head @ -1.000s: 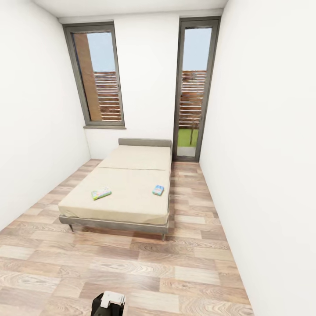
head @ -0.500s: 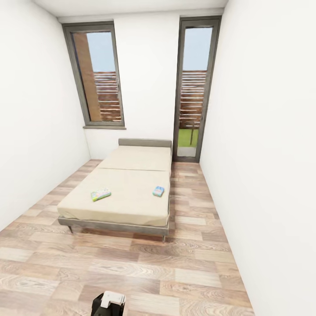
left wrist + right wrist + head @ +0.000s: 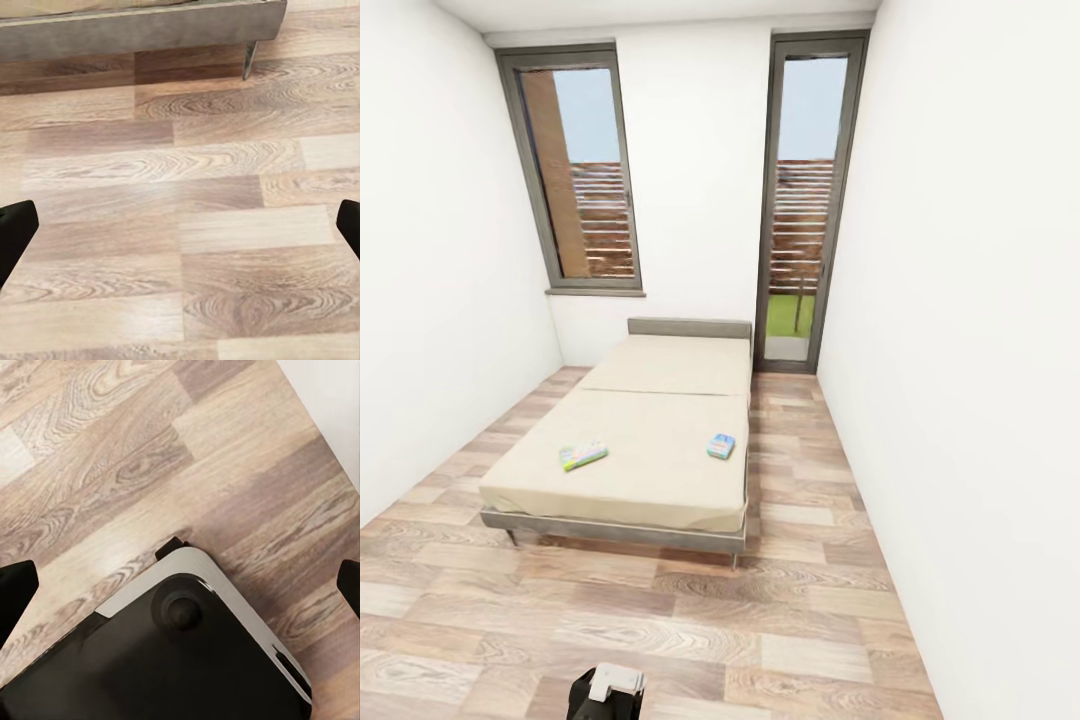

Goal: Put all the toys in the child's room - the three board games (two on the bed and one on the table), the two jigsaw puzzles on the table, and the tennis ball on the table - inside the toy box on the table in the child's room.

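Bright, even daylight from two windows [image 3: 575,170]; soft shadow under bed [image 3: 630,450]; wide-angle stretch.

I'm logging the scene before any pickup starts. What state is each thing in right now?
Green board game: flat on the bed, untouched.
Blue board game: flat on the bed near its edge, untouched.
Bed: otherwise bare mattress.
Left gripper: fingers wide apart, holding nothing, over the floor.
Right gripper: fingers wide apart, holding nothing, above the robot's base.

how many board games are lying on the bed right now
2. One green and yellow board game lies on the bed near its left edge in the head view; a smaller blue board game lies near the right edge. Both sit toward the foot.
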Available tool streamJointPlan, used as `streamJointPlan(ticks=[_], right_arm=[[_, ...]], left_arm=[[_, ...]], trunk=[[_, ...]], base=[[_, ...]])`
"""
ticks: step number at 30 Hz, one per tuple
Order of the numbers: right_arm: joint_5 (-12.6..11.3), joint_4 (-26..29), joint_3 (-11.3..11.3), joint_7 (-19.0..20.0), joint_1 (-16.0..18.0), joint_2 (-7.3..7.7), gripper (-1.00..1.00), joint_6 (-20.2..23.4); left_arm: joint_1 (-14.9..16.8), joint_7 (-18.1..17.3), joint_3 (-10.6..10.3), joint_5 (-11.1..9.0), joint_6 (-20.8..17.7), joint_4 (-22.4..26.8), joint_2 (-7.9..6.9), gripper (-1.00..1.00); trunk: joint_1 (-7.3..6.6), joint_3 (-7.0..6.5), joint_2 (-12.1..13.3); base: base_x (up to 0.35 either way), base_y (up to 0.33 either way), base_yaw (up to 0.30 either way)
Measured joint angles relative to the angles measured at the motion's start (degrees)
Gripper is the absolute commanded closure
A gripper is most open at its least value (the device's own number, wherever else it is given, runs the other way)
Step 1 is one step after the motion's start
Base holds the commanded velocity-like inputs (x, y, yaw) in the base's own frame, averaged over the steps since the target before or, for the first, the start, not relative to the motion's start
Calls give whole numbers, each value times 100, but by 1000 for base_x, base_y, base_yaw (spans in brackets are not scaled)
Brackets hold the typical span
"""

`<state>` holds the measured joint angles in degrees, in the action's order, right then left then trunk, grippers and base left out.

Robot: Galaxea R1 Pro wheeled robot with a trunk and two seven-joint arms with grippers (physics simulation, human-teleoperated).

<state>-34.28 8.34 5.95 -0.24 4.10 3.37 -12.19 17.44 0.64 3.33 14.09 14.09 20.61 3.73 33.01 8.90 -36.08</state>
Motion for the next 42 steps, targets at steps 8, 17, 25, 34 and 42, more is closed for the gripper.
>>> streamJointPlan(ticks=[8,17,25,34,42], right_arm=[[0,0,0,0,0,-1,-100,4],[0,0,-1,0,0,-1,-100,14],[2,0,-2,0,0,-6,-100,14],[2,0,-4,0,0,-9,-100,14],[92,385,-59,-30,52,-234,-100,117]], left_arm=[[0,0,1,0,0,3,0,-100],[-7,-59,1,-10,-21,325,-11,-100],[-44,-273,91,-279,-396,1093,-20,-100],[-67,-1252,132,-351,-2041,2264,-59,-100],[-69,-1881,208,-331,-3232,2893,-176,-100]], trunk=[[1,0,0],[1,0,0],[0,0,0],[0,-1,1],[1,-1,1]], base=[[21,0,0],[1,0,0],[20,0,0],[59,0,0],[4,0,0]])
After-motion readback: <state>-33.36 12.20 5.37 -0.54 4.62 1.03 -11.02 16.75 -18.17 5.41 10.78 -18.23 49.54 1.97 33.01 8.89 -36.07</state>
